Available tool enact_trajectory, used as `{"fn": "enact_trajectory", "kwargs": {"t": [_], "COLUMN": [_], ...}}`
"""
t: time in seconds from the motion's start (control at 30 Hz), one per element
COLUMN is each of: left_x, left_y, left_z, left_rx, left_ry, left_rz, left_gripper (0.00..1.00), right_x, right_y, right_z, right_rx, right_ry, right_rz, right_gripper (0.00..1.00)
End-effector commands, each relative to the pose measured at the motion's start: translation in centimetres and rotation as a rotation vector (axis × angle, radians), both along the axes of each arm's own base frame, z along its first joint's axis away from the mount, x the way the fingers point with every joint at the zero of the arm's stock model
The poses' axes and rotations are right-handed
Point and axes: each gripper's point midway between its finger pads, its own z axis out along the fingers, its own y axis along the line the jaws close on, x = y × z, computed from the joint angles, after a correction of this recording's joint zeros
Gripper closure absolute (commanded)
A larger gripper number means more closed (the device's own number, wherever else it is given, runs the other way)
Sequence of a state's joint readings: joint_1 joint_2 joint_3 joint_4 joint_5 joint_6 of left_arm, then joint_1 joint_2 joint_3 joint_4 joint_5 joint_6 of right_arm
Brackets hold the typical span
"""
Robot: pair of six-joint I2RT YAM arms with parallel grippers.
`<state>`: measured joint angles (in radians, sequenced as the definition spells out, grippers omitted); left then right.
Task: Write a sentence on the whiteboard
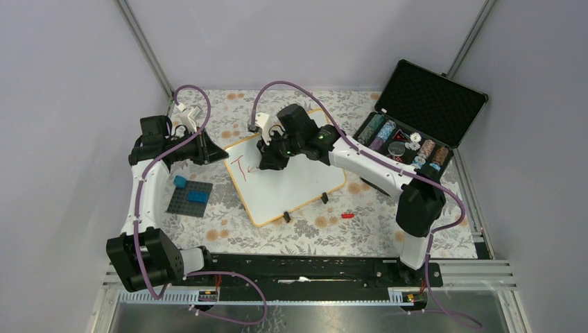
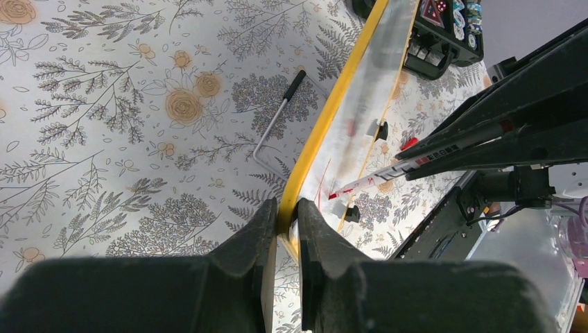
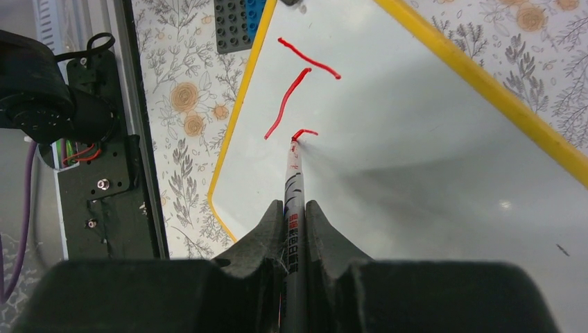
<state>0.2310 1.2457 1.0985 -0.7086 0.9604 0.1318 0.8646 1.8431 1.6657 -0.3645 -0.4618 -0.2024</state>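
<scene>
The right end effector (image 3: 295, 208) is seen closed on a red marker (image 3: 293, 184), whose tip is pressed to the whiteboard (image 3: 430, 159) at a short hooked stroke. The left end effector (image 2: 286, 211) is clamped on the whiteboard's far-left edge. The whiteboard lies angled at mid-tabletop (image 1: 347, 229). Of the sentence (image 3: 291, 97), only a "T" and the start of a second letter are present; nearly all is judged outstanding.

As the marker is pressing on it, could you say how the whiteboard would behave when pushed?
The whiteboard looks stiff, its glossy face showing no sag under the marker. Perched on small clip feet, it probably slides or tilts easily; the left gripper pinches its rim.
</scene>
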Motion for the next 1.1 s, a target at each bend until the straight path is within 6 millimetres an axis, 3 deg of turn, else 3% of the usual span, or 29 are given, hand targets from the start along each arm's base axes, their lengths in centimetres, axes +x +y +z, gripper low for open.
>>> {"fn": "enact_trajectory", "kwargs": {"t": [0.0,0.23,0.63,1.07], "left_x": [0.3,0.2,0.1,0.0], "left_y": [-0.1,-0.1,-0.2,-0.2], "left_z": [0.8,0.8,0.9,1.0], "left_rx": [-0.004,-0.002,-0.001,0.0], "left_ry": [-0.052,-0.055,-0.059,-0.061], "left_rz": [-0.023,-0.023,-0.022,-0.02], "left_gripper": [0.88,0.89,0.89,0.89], "right_x": [-0.2,-0.1,1.7,2.7], "right_y": [-0.2,-1.0,-2.9,-1.7], "right_z": [0.3,0.0,0.8,2.3], "right_rx": [0.001,-0.018,-0.031,0.009], "right_ry": [-0.048,-0.07,-0.096,-0.093], "right_rz": [0.008,-0.004,-0.052,-0.065], "right_gripper": [1.0,1.0,1.0,1.0]}}
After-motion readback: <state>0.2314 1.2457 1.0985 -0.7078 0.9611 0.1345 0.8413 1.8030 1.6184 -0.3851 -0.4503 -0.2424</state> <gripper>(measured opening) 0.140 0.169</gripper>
